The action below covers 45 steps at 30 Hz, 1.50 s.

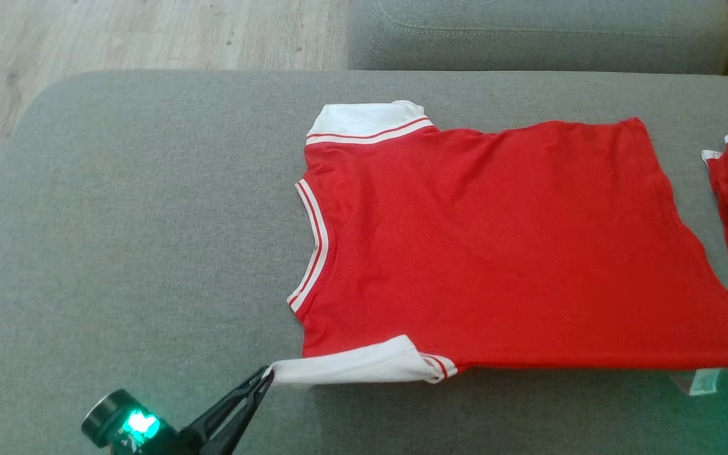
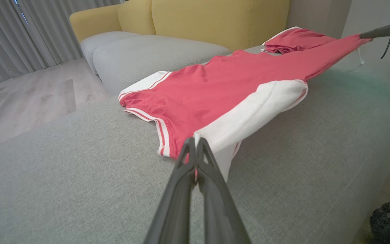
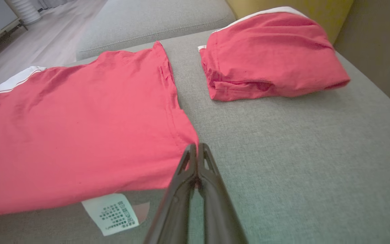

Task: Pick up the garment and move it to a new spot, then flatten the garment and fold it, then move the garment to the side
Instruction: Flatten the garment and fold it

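The garment [image 1: 497, 240] is a red shirt with white, red-striped sleeves, spread on the grey sofa seat [image 1: 136, 221]. My left gripper [image 1: 268, 374] is shut on the tip of the near white sleeve [image 2: 249, 115], with the pinch at the fingertips [image 2: 195, 140]. My right gripper [image 3: 196, 146] is shut on the near hem corner of the garment [image 3: 80, 128]; the same gripper [image 2: 364, 35] holds that corner stretched and lifted in the left wrist view. A white care label [image 3: 112, 211] hangs under the lifted edge.
A second red garment, folded [image 3: 269, 54], lies on the seat just beyond the hem. A grey cushion [image 1: 528, 31] and a yellow sofa back [image 2: 215, 20] stand behind. Wood floor [image 1: 117, 31] lies off the seat's far left edge.
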Available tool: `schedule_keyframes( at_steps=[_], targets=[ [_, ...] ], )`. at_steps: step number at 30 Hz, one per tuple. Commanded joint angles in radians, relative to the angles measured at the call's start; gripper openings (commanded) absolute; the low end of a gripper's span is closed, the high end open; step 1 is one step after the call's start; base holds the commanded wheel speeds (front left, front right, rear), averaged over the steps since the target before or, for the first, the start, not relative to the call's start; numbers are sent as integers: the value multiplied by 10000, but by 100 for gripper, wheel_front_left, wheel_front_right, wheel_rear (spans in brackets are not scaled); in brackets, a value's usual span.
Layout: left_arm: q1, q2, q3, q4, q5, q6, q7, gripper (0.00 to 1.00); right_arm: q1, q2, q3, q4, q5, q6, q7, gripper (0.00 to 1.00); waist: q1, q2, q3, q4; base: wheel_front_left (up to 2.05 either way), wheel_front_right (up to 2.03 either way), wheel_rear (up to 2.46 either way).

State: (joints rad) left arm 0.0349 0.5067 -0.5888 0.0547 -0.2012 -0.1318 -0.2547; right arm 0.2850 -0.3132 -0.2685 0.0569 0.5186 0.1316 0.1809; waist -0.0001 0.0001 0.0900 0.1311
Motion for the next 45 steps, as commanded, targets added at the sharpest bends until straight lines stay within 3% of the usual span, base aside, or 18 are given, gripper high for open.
schedule_keyframes(
  at_steps=[1, 7, 18, 25, 32, 33, 34, 35, 36, 40, 45],
  targets=[
    [-348, 299, 403, -345, -46, 92, -6, 0, -85, -228, -216, -779, -138, -9, 252, 0, 1, -1, 39, 8, 0, 0, 0],
    [-1475, 75, -2, -246, 57, 51, 63, 0, -808, 107, -497, -1338, -405, -9, 1293, 0, 1, -1, 409, 234, 0, 0, 0],
    [-4766, -452, -1085, 1224, -52, 15, -37, 0, -3271, 402, -773, -666, -889, -9, 2839, 0, 1, -1, 1428, 711, 0, 0, 0],
    [-6313, -616, -1625, 1901, -109, 13, -65, 0, -4484, 309, -645, -5, -1240, -9, 2985, 0, 1, -1, 1912, 806, 0, 0, 0],
    [-7308, -783, -1556, 2204, 97, 13, -68, 0, -5587, 188, -327, 740, -1525, -9, 2765, 0, 1, -1, 2298, 764, 0, 0, 0],
    [-7367, -830, -1506, 2252, 149, 13, -68, 0, -5689, 187, -303, 842, -1563, -9, 2687, 17, 1, -1, 2321, 757, 0, 0, 0],
    [-7391, -869, -1476, 2308, 200, 13, -68, 36, -5767, 188, -283, 936, -1607, -9, 2606, 99, 1, -1, 2333, 748, 0, 0, 0],
    [-7395, -905, -1441, 2367, 267, 14, -69, 95, -5836, 202, -292, 1016, -1656, -9, 2481, 100, 1, -1, 2336, 740, 0, 0, 0],
    [-7359, -964, -1376, 2411, 306, 46, -69, 100, -5888, 230, -303, 1082, -1692, -9, 2333, 100, 1, -1, 2331, 733, 0, 0, 0],
    [-6642, -1281, -937, 2543, 53, 348, -69, 100, -5897, 357, -337, 1220, -1658, -9, 1727, 100, 1, -1, 2191, 673, 0, 0, 0],
    [-4663, -2241, 102, 2237, -1405, 655, -69, 100, -5514, 550, -443, 1244, -1521, -9, 1066, 100, 1, -1, 1948, 603, 0, 0, 0]
  ],
)
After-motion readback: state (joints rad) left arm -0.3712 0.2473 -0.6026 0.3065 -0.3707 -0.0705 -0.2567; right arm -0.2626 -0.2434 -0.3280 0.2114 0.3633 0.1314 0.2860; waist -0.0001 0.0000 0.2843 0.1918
